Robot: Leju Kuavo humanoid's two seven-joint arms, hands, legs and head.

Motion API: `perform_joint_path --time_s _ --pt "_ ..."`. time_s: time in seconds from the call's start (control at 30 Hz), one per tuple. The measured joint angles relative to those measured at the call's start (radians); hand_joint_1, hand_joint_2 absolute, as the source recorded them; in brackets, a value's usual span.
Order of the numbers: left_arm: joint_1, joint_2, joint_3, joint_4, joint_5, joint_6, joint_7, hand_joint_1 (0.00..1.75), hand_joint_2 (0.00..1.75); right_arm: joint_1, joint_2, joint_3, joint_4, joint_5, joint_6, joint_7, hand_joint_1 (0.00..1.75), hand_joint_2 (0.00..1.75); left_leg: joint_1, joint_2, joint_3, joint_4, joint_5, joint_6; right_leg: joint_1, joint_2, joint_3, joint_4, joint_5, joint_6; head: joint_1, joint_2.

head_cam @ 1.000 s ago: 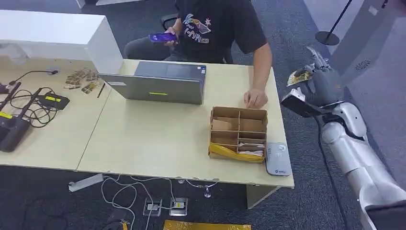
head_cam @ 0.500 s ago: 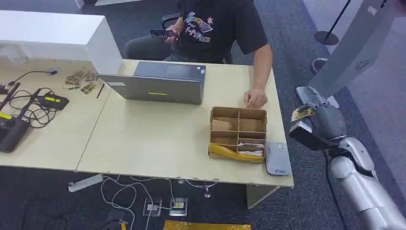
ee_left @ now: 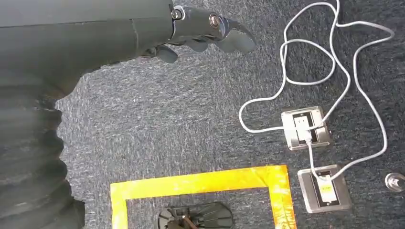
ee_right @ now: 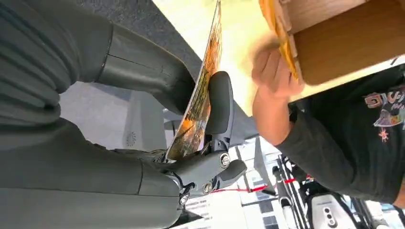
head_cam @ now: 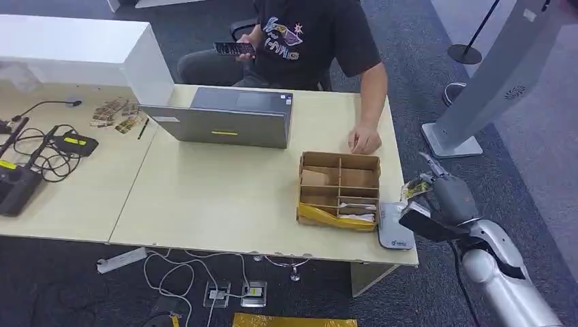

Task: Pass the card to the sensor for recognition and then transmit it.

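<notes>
Card (head_cam: 416, 189) sits pinched in our right hand (head_cam: 446, 197), off the table's (head_cam: 225, 197) right edge, just beside the sensor (head_cam: 394, 225). Left of that: box, then laptop. Our left hand (ee_left: 191, 33) hangs over carpet, fingers curled, holding nothing.

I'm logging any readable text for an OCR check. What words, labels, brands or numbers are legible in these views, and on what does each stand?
None can be read for certain.
Person's black T-shirt: colourful printed lettering, too blurred to read.
Card held by the right hand: orange picture print, no legible words.
Grey sensor: a small blue mark, too small to read.
Laptop: small stickers, unreadable.
</notes>
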Motion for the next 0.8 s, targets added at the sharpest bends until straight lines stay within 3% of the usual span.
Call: perform_joint_path --time_s 0.27,0.8 --pt "0.0 0.0 0.0 0.001 0.008 0.003 0.011 0.0 1.75 0.02 0.0 0.015 -0.025 -0.01 0.038 0.019 1.75 1.75 0.0 0.0 0.0 0.0 0.0 0.0 0.0 0.0 0.0 0.0 0.0 0.0 0.0 0.0" --pt "-0.001 0.0 0.0 0.002 0.012 0.011 0.017 0.0 1.75 0.061 -0.005 0.021 -0.021 -0.025 0.036 0.017 1.75 1.75 0.0 0.001 0.0 0.0 0.0 0.0 0.0 0.001 0.0 0.0 0.0 0.0 0.0 0.0"
